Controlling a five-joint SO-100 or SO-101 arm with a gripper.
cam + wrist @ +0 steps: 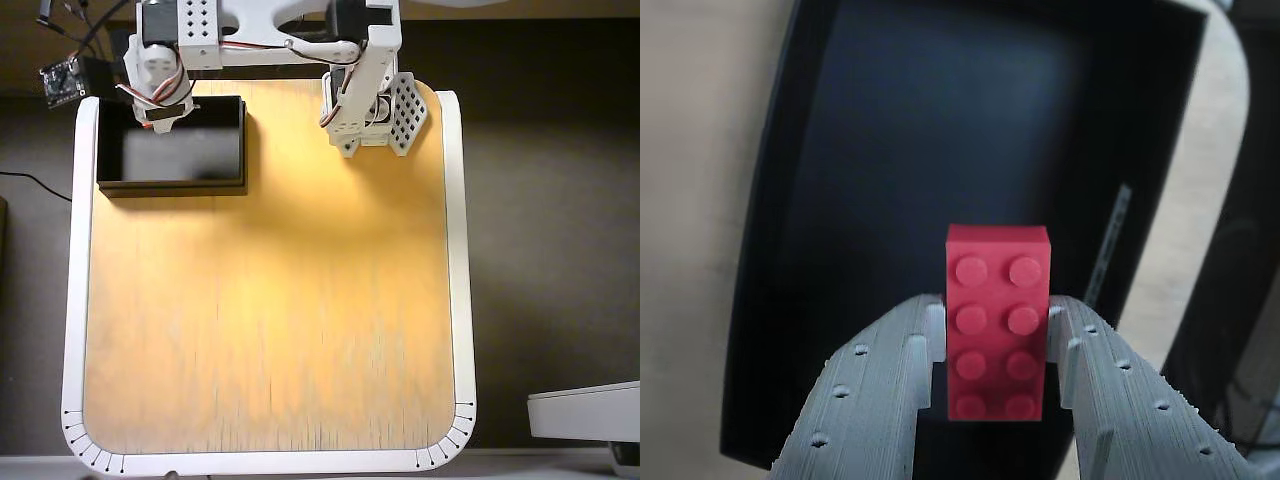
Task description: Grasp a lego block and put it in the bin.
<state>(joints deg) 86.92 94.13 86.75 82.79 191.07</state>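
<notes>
Both fingers of my gripper [995, 345] clamp the lego block [997, 320], its long axis pointing away from me, directly above the bin [890, 150] floor

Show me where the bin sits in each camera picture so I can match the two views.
Wrist view: the bin fills most of the picture, dark floor behind the lego block held in the gripper.
Overhead view: the bin sits at the upper left corner of the wooden table, partly under the arm.
Shared landmark: the gripper, which hangs over the bin in both; the block itself is hidden overhead.
</notes>
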